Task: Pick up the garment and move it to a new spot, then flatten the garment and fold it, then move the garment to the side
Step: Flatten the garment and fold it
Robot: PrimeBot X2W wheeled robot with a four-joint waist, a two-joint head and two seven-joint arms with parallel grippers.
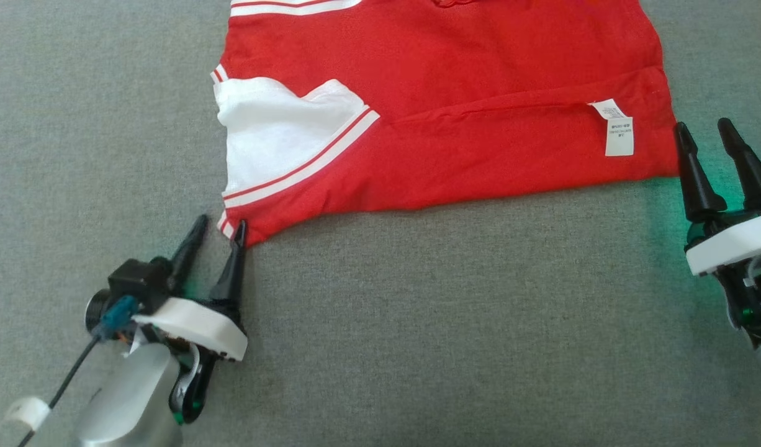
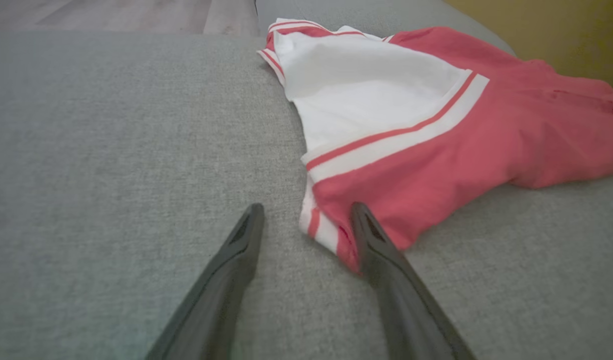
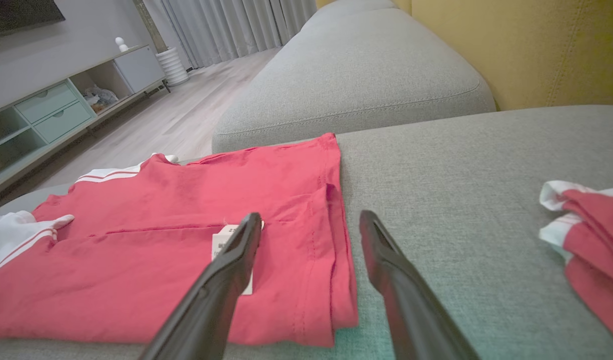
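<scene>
Two end effectors, both released. For left end effector [image 1: 221,222]: fingers spread wide, low over grey sofa cushion [image 1: 418,323] at lower left of head view; inner fingertip [image 1: 239,231] touching near-left corner of garment [image 1: 467,124]; striped hem of that corner sitting between the fingers in left wrist view. For right end effector [image 1: 703,124]: spread wide as well, pointing up at right edge of head view, just beside garment's right side edge; cannot tell contact there. Green glow on cushion beneath it. Garment: red with white sleeve panel [image 1: 275,136] and red-white stripes, lying mostly flat on cushion; near flap folded over the body, fold line running across, white care label [image 1: 617,127] facing up near right edge. Sleeve panel rumpled. From right wrist view: second red-and-white bundle [image 3: 591,235] on same cushion, well apart to the right; yellow backrest [image 3: 526,50] behind; wooden floor [image 3: 176,120] and pale cabinet [image 3: 51,110] beyond.
</scene>
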